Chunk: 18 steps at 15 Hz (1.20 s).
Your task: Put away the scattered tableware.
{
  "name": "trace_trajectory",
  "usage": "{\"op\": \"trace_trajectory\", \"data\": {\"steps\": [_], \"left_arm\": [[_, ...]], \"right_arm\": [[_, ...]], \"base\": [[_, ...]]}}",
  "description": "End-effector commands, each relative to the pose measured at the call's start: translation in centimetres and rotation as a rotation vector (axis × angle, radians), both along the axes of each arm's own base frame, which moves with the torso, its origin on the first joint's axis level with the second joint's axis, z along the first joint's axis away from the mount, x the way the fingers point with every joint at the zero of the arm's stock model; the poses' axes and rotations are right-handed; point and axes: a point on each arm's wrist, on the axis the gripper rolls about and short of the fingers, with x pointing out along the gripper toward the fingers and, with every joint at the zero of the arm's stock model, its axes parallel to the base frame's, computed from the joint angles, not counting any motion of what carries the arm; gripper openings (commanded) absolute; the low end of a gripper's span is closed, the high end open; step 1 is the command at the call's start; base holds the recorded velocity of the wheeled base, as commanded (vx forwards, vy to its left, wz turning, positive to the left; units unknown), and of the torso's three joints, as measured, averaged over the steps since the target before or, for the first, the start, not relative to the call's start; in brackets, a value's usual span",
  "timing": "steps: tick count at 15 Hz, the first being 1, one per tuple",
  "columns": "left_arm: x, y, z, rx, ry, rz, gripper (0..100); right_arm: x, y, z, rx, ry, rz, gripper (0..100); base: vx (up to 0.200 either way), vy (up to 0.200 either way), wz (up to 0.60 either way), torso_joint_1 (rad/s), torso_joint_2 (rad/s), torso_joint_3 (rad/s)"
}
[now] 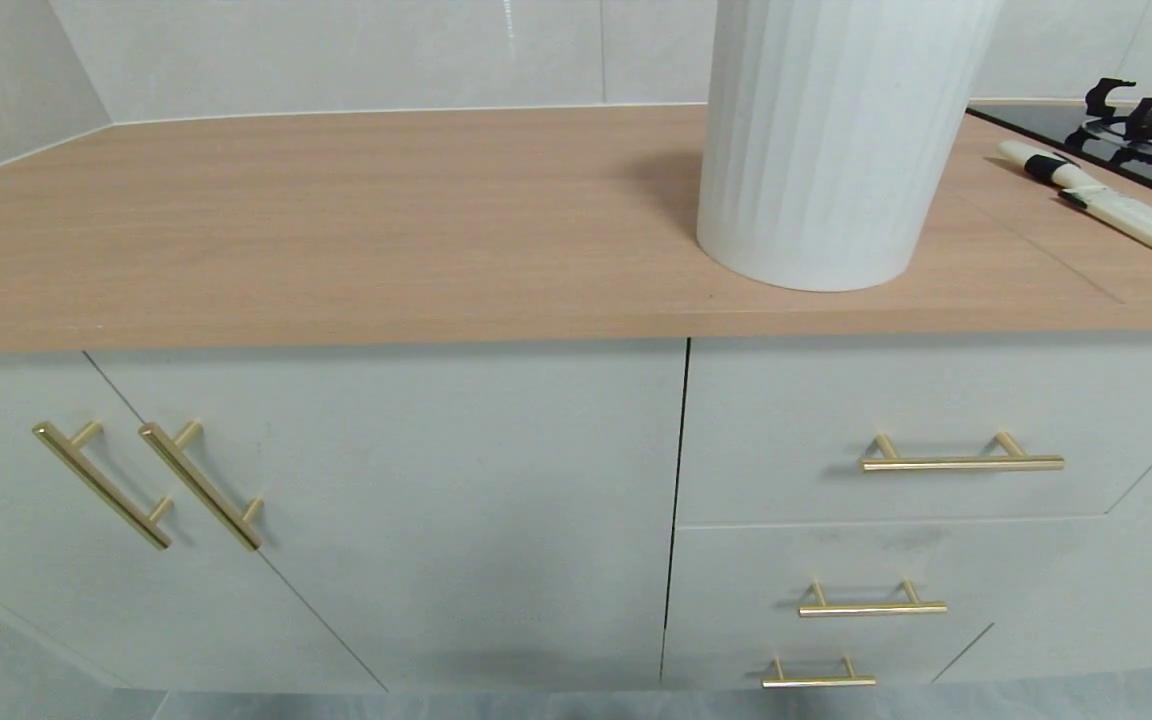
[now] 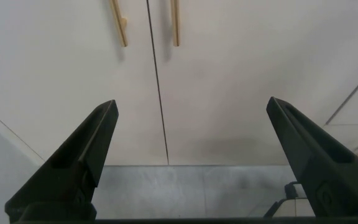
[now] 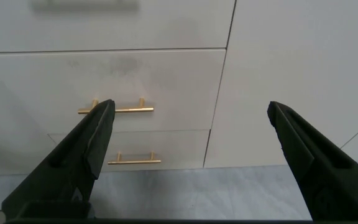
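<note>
A tall white ribbed container (image 1: 831, 140) stands on the wooden countertop (image 1: 336, 220), right of centre. A cream-handled knife (image 1: 1111, 205) lies on the counter at the far right, beside the hob. My left gripper (image 2: 191, 118) is open, low down in front of the white cabinet doors (image 2: 229, 93) with gold handles. My right gripper (image 3: 191, 121) is open too, facing the lower drawers (image 3: 123, 87); nothing sits between either pair of fingers.
A black gas hob (image 1: 1131, 130) occupies the back right corner. Below the counter are two cabinet doors with slanted gold handles (image 1: 151, 485) on the left and three stacked drawers with gold handles (image 1: 961, 460) on the right. Tiled walls enclose the back and left.
</note>
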Motion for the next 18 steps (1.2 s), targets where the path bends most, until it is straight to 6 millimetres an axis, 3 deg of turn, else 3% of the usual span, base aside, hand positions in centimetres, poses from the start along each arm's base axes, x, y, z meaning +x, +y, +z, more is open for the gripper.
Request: {"op": "trace_trajectory", "data": {"steps": [1, 8, 18], "left_arm": [[0.0, 0.0, 0.0, 0.0, 0.0, 0.001, 100], [0.0, 0.0, 0.0, 0.0, 0.0, 0.001, 100], [0.0, 0.0, 0.0, 0.0, 0.0, 0.001, 100]], "right_arm": [[0.01, 0.0, 0.0, 0.0, 0.001, 0.001, 100], [0.01, 0.0, 0.0, 0.0, 0.001, -0.001, 100], [0.01, 0.0, 0.0, 0.0, 0.001, -0.001, 100]], "base": [[0.0, -0.2, 0.0, 0.002, 0.0, 0.002], [0.0, -0.2, 0.0, 0.002, 0.0, 0.0], [0.0, 0.0, 0.0, 0.0, 0.0, 0.0]]}}
